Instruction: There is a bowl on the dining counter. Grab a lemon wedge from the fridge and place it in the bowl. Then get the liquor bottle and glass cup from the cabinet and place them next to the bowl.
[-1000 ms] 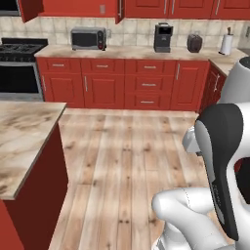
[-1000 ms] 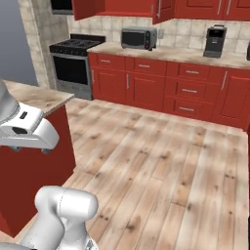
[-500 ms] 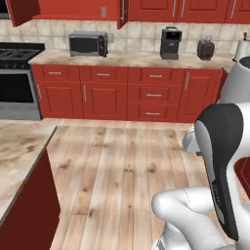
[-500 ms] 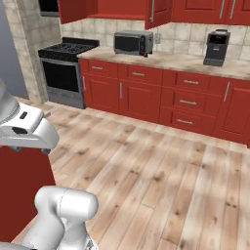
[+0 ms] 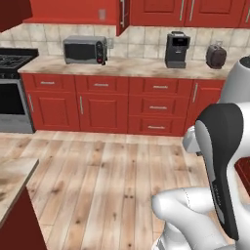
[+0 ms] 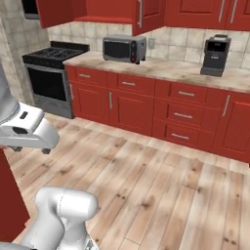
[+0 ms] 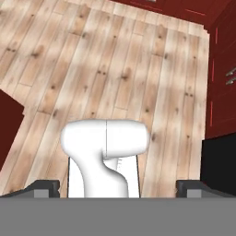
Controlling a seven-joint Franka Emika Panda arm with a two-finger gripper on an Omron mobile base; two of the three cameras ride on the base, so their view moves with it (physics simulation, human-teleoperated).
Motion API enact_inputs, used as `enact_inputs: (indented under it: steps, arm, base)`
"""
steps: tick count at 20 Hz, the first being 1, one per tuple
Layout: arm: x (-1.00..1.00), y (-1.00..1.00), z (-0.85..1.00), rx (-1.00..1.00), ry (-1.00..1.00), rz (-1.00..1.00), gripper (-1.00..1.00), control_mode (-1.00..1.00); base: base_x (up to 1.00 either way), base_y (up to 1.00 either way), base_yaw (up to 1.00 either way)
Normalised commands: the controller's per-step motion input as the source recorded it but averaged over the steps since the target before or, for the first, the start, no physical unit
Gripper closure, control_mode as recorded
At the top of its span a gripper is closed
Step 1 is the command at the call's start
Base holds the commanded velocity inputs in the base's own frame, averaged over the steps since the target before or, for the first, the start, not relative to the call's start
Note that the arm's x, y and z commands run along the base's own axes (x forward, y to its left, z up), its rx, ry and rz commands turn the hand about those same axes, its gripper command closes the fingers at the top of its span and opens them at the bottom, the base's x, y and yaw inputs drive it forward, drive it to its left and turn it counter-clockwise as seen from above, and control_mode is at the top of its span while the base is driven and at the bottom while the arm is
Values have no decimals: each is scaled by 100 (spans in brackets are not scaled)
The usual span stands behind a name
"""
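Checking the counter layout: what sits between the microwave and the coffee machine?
Nothing: bare countertop runs between the microwave and the coffee machine, in both base views.

Microwave [image 6: 124, 49] and coffee maker [image 6: 215, 55] on counter [image 6: 166, 71], stove [image 6: 51, 78] left

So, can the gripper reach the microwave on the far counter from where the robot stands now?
Probably not. The microwave sits on the back counter, across a wide stretch of wooden floor, while the open gripper points down at the floor close to the base. The base would likely have to drive closer.
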Motion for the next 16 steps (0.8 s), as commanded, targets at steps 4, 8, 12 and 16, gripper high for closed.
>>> enact_inputs:
  steps: [4, 8, 12, 16]
  arm:
    - [0, 0, 0, 0, 0, 0, -100, 100]
    - [0, 0, 0, 0, 0, 0, -100, 100]
    - [0, 0, 0, 0, 0, 0, -100, 100]
    - [0, 0, 0, 0, 0, 0, -100, 100]
  base:
    - [100, 3, 0]
    - [100, 14, 0]
    - [100, 19, 0]
    - [100, 26, 0]
